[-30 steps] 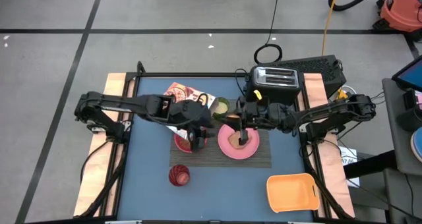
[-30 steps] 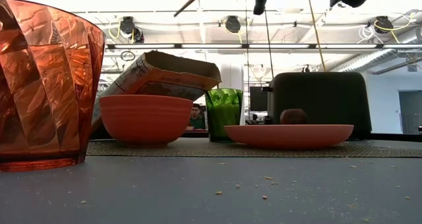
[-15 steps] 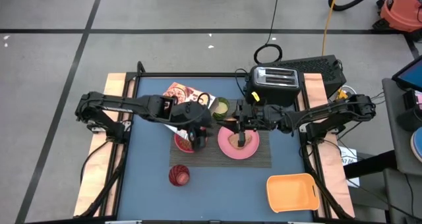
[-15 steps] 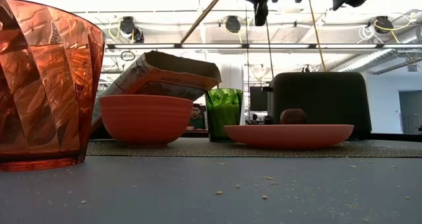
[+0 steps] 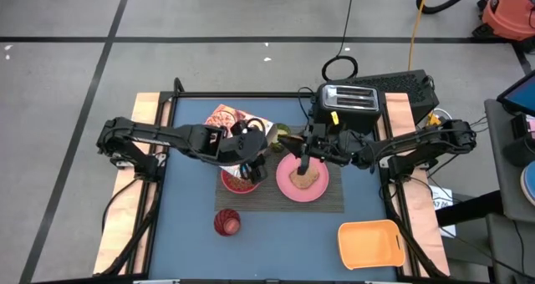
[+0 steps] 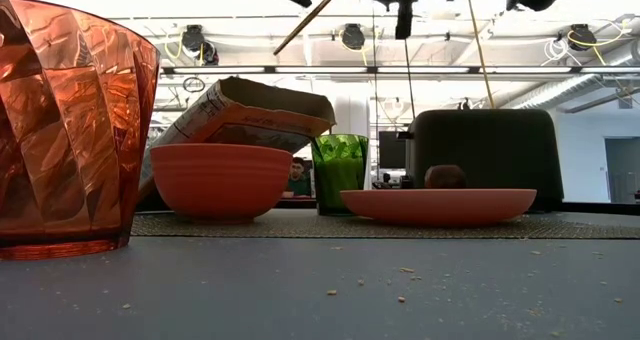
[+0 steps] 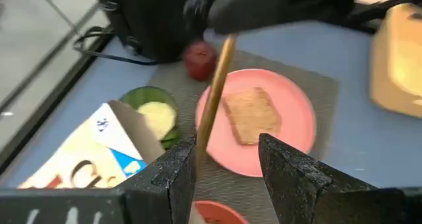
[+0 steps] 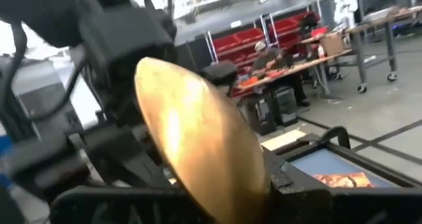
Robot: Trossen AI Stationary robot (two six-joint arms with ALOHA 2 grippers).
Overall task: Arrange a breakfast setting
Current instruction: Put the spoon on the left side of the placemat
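**Spoon handle tips steeper as the left arm stays near the bowl**

Since a second ago the spoon (image 6: 310, 17) has swung higher above the table, and the left gripper (image 5: 253, 153) has shifted a little but is still near the bowl (image 5: 236, 184).

The spoon hangs in the air. Its metal end is pinched in the closed right gripper (image 5: 306, 148), which sits above the plate's far rim. The wooden handle slopes down between the left gripper's parted fingers (image 7: 173, 174), which do not seem to press it.

This looks like a hand-over in progress. Next, the left fingers need to close on the handle before the right lets go. Then the spoon can go on the placemat (image 5: 334, 202) beside the plate that already holds the toast (image 5: 303, 177).
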